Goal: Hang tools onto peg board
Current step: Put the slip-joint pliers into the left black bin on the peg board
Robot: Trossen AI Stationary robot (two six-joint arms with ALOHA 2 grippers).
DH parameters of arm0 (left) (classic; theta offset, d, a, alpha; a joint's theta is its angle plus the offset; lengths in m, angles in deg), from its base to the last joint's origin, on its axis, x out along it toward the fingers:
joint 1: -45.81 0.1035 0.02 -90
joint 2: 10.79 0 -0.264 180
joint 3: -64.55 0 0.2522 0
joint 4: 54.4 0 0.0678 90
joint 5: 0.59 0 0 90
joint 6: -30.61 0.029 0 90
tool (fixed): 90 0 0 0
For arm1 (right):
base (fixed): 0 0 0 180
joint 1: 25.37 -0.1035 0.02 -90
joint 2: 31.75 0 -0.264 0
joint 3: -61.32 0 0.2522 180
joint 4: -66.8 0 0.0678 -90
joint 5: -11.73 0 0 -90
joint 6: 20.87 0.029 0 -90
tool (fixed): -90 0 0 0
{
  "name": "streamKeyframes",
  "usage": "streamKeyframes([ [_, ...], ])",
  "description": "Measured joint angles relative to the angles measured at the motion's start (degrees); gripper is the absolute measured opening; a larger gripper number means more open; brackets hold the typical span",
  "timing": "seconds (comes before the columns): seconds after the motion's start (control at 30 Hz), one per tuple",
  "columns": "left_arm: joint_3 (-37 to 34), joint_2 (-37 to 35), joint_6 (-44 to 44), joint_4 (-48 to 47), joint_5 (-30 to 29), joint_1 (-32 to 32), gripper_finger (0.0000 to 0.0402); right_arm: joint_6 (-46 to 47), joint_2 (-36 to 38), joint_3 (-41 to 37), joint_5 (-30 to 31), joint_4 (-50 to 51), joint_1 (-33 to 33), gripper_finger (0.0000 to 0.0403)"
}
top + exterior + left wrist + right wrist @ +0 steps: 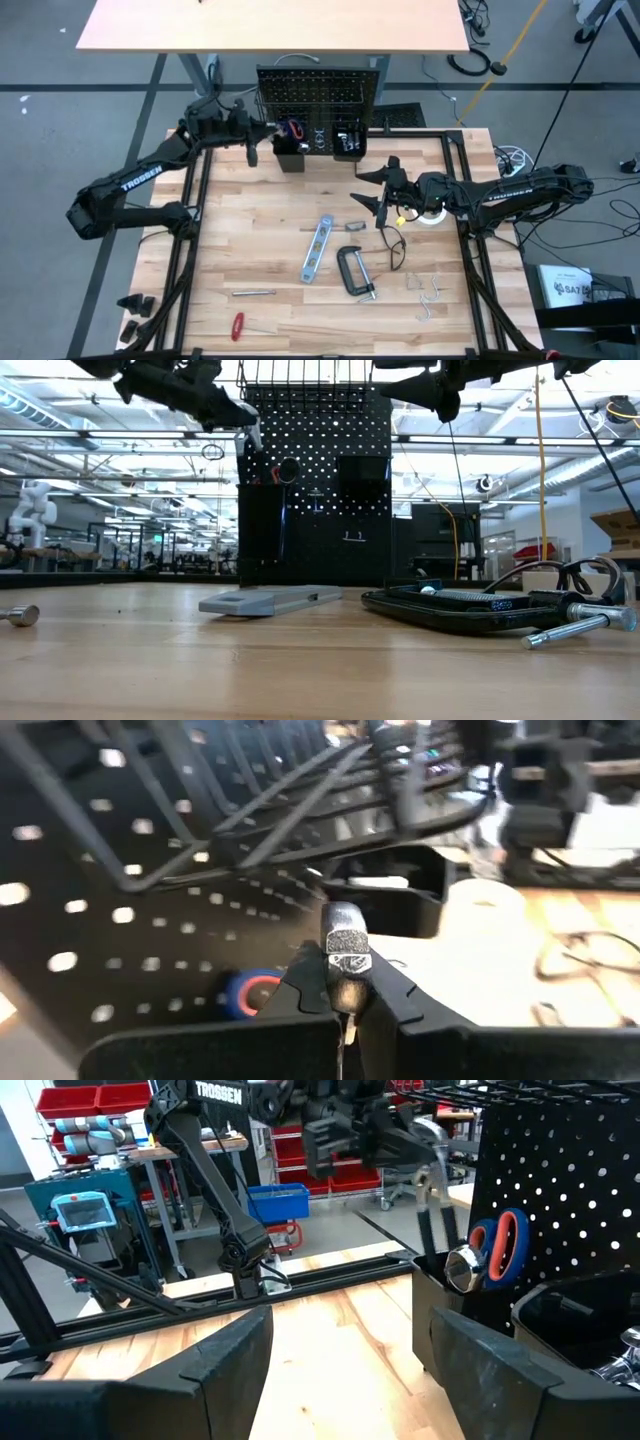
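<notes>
The black peg board (318, 95) stands upright at the table's far edge with two black bins (290, 152) on its lower part. Red-handled scissors (500, 1245) stick out of the left bin. My left gripper (255, 130) is up beside the board's left part, shut on black-handled pliers (430, 1200). My right gripper (385, 195) hangs open over the table's right half, in front of the board, with nothing between its fingers. A blue-silver level (317, 248), a black C-clamp (355, 272), glasses (395, 245), a white tape roll (432, 215) and a red screwdriver (238, 325) lie on the table. My left gripper pinches the pliers' metal head (345, 945) between its two fingers. The fingers come nearly level from the table's left side. The black handles (432, 1230) hang down below the fingers toward the left bin's rim; whether their ends are inside the bin I cannot tell.
A wire basket (318, 72) sits along the peg board's top edge. A slim metal tool (254, 293) lies near the front left, and loose metal hooks (428, 297) lie at the front right. Black frame rails (190, 230) run along the table's sides.
</notes>
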Motion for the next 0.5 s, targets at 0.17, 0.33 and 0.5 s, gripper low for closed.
streamKeyframes([
  [0.17,3.4,0.8,5.1,-8.0,5.0,1.2,0.0007,-0.2,0.0,0.0,0.0,-0.2,0.0,0.0258],
  [0.33,3.4,3.6,9.0,-8.3,7.9,1.9,0.0007,-0.2,0.0,0.0,0.0,-0.4,0.0,0.0258],
  [0.5,3.5,7.1,13.5,-8.4,10.7,2.0,0.0005,0.1,0.0,0.0,0.0,-0.4,0.0,0.0258],
])
